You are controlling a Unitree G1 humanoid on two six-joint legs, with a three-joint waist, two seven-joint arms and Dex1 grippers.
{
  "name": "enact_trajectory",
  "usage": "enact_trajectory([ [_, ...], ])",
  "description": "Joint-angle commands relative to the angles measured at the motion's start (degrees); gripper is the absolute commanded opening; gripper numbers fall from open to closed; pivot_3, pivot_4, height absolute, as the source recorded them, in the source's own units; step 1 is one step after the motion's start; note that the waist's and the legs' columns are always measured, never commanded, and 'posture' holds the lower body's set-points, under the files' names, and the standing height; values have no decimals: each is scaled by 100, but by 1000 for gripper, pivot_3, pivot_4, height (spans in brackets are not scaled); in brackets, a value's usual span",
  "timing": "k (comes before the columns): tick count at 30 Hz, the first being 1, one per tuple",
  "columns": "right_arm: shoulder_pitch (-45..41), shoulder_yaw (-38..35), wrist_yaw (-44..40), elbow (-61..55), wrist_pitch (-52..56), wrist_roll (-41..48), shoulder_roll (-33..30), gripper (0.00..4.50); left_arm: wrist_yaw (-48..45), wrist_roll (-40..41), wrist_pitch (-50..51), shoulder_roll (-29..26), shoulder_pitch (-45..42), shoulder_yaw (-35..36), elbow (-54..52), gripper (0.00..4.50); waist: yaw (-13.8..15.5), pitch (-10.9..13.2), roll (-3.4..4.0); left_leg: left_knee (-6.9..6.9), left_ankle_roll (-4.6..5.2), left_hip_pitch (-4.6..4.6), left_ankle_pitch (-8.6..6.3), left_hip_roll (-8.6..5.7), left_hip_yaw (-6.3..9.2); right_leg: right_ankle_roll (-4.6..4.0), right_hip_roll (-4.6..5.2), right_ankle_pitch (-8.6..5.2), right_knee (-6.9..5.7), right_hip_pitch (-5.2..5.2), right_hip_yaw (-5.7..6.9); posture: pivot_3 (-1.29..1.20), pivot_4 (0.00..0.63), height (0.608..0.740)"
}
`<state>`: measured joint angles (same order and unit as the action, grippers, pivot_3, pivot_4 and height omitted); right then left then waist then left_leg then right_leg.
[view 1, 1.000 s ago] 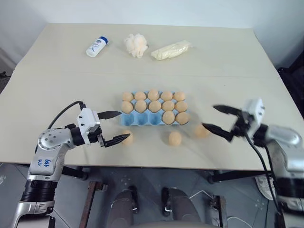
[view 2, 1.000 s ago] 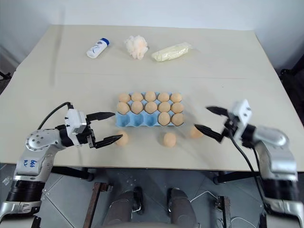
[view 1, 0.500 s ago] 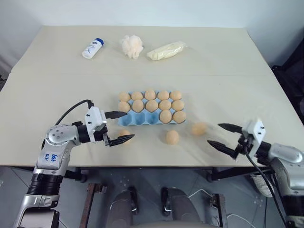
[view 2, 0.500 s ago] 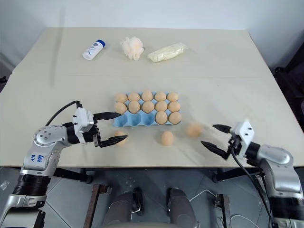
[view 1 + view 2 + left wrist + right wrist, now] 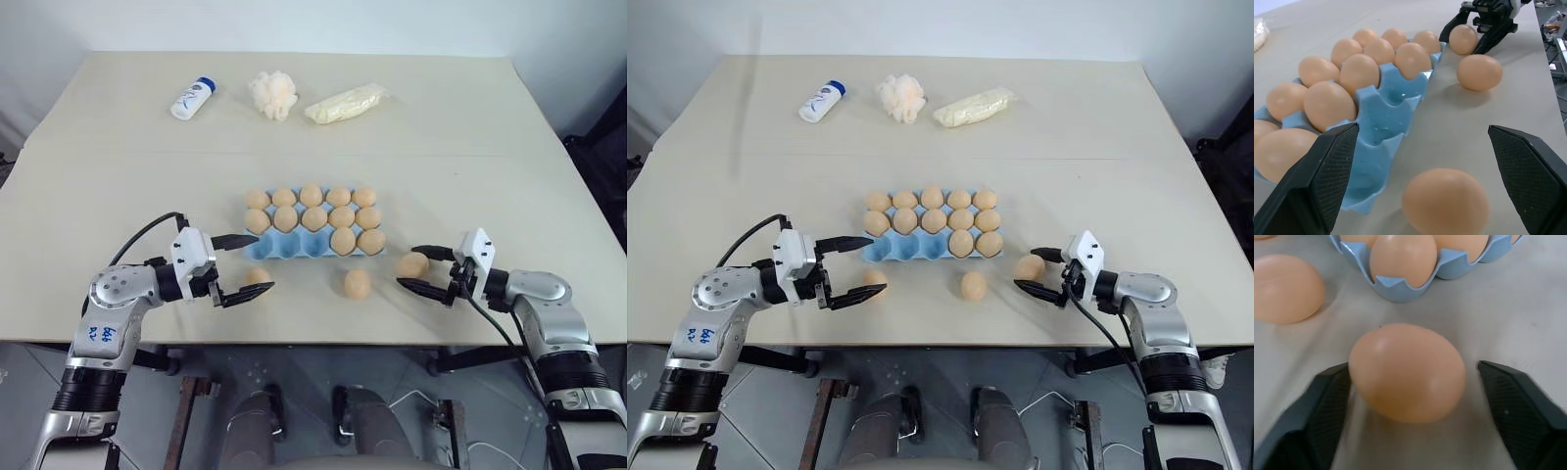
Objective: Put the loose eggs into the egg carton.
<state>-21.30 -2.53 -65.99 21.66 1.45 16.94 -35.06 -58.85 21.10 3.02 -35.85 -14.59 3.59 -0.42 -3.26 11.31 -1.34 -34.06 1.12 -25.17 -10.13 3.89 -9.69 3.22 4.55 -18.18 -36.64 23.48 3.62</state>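
Observation:
The light blue egg carton [image 5: 284, 251] lies mid-table with eggs in its two back rows and two at the right of the front row. Three loose eggs lie in front of it. The left egg [image 5: 1444, 205] sits between the spread fingers of my open left gripper [image 5: 263, 260], untouched. A middle egg [image 5: 358, 283] lies free on the table. My right gripper [image 5: 408, 266] straddles the right egg [image 5: 1408, 371]. One finger [image 5: 1327, 396] touches that egg, while the other finger [image 5: 1513, 396] stands a little clear of it.
Along the far edge lie a white bottle with a blue cap [image 5: 193, 98], a fluffy cream puff [image 5: 275, 94] and a clear bag of pale stuff [image 5: 351, 103]. The table's front edge runs just below both grippers.
My right gripper has come down and left from open table onto the right egg, and its fingers have narrowed around it. The left gripper has stayed put.

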Motion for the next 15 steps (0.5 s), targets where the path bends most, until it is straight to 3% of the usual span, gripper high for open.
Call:
enact_trajectory([
  [1, 47, -83, -152, -387, -72, 116, -126, 2840, 68, 96, -108, -111, 133, 305, -205, 4500, 1, 0, 0, -1, 0, 1, 0, 0, 0, 0, 0, 0, -2, 0, 0, 0, 150, 740],
  [3, 177, -146, -184, -819, 127, 240, -218, 2247, 121, 85, -129, -136, 194, 403, -165, 4500, 6, 0, 0, -1, -1, 2, 0, 1, 1, -1, 1, 0, -3, 0, 0, 0, 150, 740],
  [11, 168, 27, -28, -2757, 1679, 1153, -192, 2247, 268, 65, -86, -197, 418, 689, -145, 4500, -13, 0, 1, 2, -1, 1, -2, 2, 3, -3, 4, -2, -2, 3, -4, 0, 150, 740],
  [15, -452, 689, 448, -2843, 1900, 680, 299, 2247, 354, 58, -48, -169, 527, 705, -225, 4500, -25, -1, 0, 6, -3, 1, -3, 5, 3, -13, 2, -2, -2, 12, -6, 0, 150, 740],
])
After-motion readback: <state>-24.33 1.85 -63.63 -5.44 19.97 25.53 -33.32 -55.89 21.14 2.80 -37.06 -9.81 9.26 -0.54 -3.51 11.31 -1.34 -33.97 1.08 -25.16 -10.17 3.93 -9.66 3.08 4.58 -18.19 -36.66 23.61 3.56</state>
